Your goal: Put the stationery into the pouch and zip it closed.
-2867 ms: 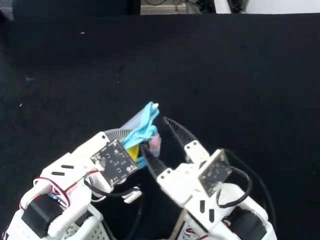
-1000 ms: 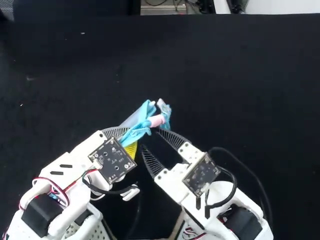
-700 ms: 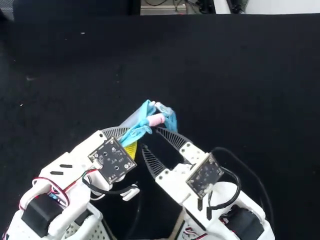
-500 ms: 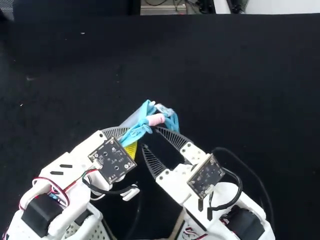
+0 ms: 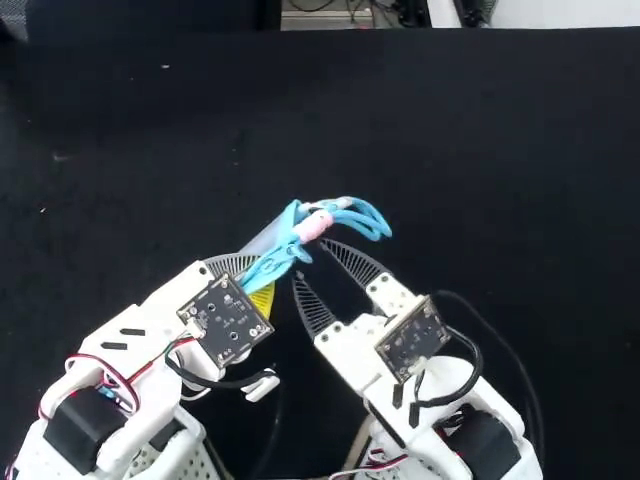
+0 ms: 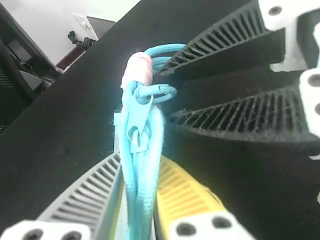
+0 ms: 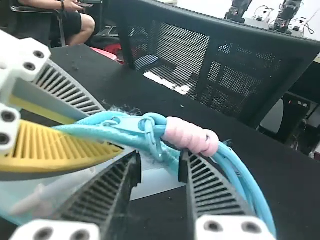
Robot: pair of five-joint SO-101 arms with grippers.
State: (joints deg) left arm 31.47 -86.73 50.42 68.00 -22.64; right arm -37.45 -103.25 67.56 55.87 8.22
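High view, pouch point(image 5: 262, 240): clear-walled with a light blue zip edge, held up off the black table point(image 5: 480, 150) between the two arms.
Zip slider point(image 6: 136, 117): sits on the blue edge, just beyond the left fingers; how much of the zip is open cannot be told.
Pink bead point(image 7: 190, 136): threaded on the pull, next to the slider.
Cord loop point(image 7: 240, 170): blue, trails free past the bead, away from the left arm.
Left gripper point(image 6: 140, 165): clenched on the pouch's zip edge, grey finger one side, yellow the other.
Right gripper point(image 7: 159, 162): closing, fingers parted to either side of the pull, just under the bead and touching little or nothing.
Risk 1: closing on the slack cord rather than the bead or slider would likely let the pull slip through.
Risk 2: a tug across the zip line could jam the slider or twist the edge.
Risk 3: a hard pull may drag the thin edge out of the left grasp and drop the pouch.
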